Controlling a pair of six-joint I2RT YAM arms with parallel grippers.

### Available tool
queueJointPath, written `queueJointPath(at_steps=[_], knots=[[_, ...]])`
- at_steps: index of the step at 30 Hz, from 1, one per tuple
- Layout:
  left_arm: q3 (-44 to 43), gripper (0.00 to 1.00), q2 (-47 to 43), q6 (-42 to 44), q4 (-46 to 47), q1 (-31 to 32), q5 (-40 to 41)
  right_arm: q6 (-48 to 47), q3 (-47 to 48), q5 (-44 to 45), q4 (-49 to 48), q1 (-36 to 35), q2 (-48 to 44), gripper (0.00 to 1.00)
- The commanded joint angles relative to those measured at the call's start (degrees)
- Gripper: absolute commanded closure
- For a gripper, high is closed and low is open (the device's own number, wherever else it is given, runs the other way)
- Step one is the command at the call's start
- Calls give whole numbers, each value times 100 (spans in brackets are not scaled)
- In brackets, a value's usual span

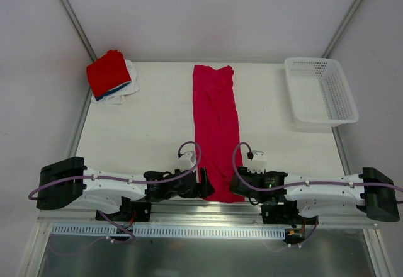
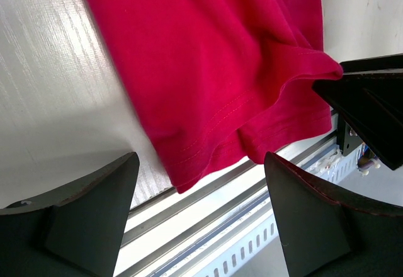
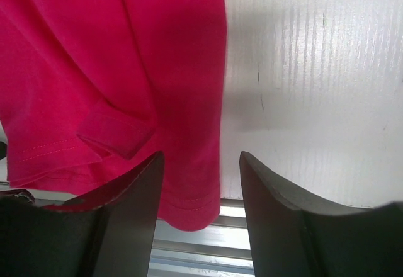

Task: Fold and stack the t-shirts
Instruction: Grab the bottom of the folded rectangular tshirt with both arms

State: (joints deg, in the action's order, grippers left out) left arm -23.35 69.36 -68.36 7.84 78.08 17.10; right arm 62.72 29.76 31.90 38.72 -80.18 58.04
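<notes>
A crimson-pink t-shirt (image 1: pixel 215 123) lies on the white table (image 1: pixel 145 138) as a long narrow strip, its near hem hanging slightly over the front edge. My left gripper (image 1: pixel 208 187) stands open at the hem's left corner; in the left wrist view the shirt (image 2: pixel 214 75) lies ahead of the left gripper (image 2: pixel 198 211), with its corner between the fingers. My right gripper (image 1: pixel 235 186) is open at the hem's right corner. In the right wrist view the shirt's corner (image 3: pixel 189 182) hangs between the spread fingers of the right gripper (image 3: pixel 200 211), ungripped. Folded t-shirts are stacked (image 1: pixel 109 74) far left, bright red on top, blue and white beneath.
A white plastic mesh basket (image 1: pixel 320 92) stands at the far right of the table. An aluminium rail (image 1: pixel 189 209) runs along the near edge under both grippers. The right gripper's dark finger (image 2: pixel 371 110) shows at the right side of the left wrist view.
</notes>
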Motion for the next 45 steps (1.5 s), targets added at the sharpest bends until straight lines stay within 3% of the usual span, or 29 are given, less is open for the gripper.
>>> queueJointPath(at_steps=[1, 11, 19, 23, 28, 45], knots=[[-178, 18, 77, 77, -72, 75, 162, -102, 250, 36, -84, -33, 172, 45], [-82, 18, 34, 24, -80, 75, 188, 74, -145, -386, -778, -41, 647, 49], [-38, 19, -46, -55, -98, 75, 223, 179, -269, -430, -752, -33, 621, 69], [-81, 31, 77, -81, -107, 75, 188, 232, -339, -439, -734, -33, 559, 83], [-152, 42, 227, -72, -98, 75, 144, 293, -418, -465, -734, -41, 515, 86], [-539, 42, 895, 112, -116, -47, 461, 250, -427, -553, -1042, -33, 797, 90]])
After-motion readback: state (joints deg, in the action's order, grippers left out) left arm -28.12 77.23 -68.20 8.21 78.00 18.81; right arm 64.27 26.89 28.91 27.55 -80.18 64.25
